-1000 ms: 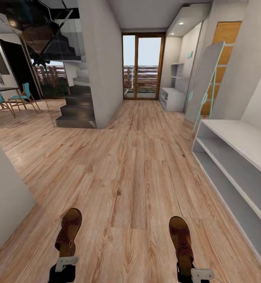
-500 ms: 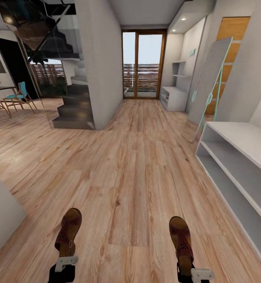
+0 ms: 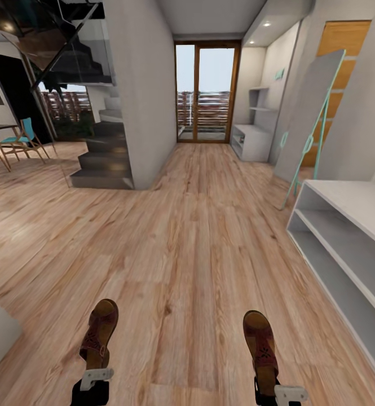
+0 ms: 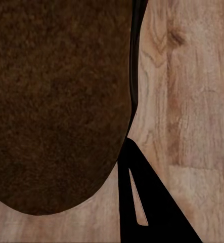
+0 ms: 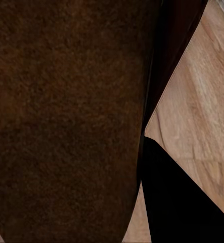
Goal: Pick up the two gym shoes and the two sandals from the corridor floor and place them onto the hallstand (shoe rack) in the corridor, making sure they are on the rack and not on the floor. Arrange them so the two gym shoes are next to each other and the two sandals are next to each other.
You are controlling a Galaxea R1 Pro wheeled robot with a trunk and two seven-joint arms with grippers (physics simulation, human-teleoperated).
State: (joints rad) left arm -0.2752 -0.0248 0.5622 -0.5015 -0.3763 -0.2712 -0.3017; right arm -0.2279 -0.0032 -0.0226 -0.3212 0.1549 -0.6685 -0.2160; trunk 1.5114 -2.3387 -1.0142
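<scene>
Low in my head view: left sandal (image 3: pixel 99 335) and right sandal (image 3: pixel 260 343), carried clear of the corridor floor (image 3: pixel 198 237).
Left gripper (image 3: pixel 94 378): clenched on my left sandal's heel; brown sole (image 4: pixel 56 101) close in the wrist view.
Right gripper (image 3: pixel 289 393): likewise clamped on the right sandal.
Change: whole view has slid since a second ago, so my base is moving, sandals steady.
Nearby rack (image 3: pixel 345 248): right, bare.
Far unit (image 3: pixel 249 141): by the glass door (image 3: pixel 205 93).
Meaning: transit only, I judge; no shoe placed.
</scene>
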